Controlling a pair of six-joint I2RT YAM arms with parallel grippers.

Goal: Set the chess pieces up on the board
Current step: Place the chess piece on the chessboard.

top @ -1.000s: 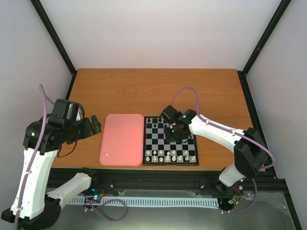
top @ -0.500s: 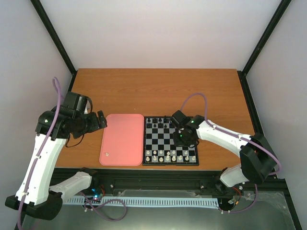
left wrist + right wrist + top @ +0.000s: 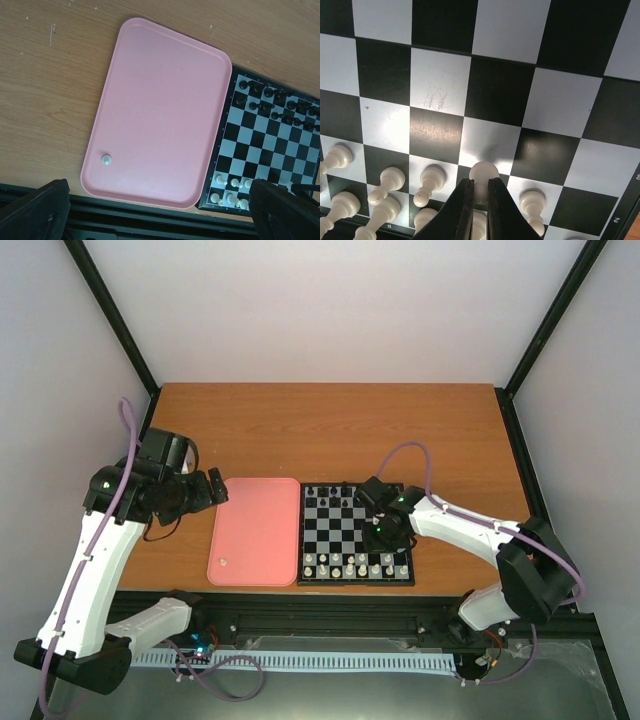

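Seating a white pawn in the near ranks of the board, apparently, with the right gripper clamped on it. Next: release it. Left gripper, fingers apart, hangs left of the pink tray, which holds one white piece.

One board and one pink tray lie on the single table. One lone cream-white piece sits by the tray's near-left corner. On the board, cream-white pieces stand in two rows along its near edge (at least eight show in the right wrist view). Black pieces stand in two rows along its far edge, too small to count exactly.
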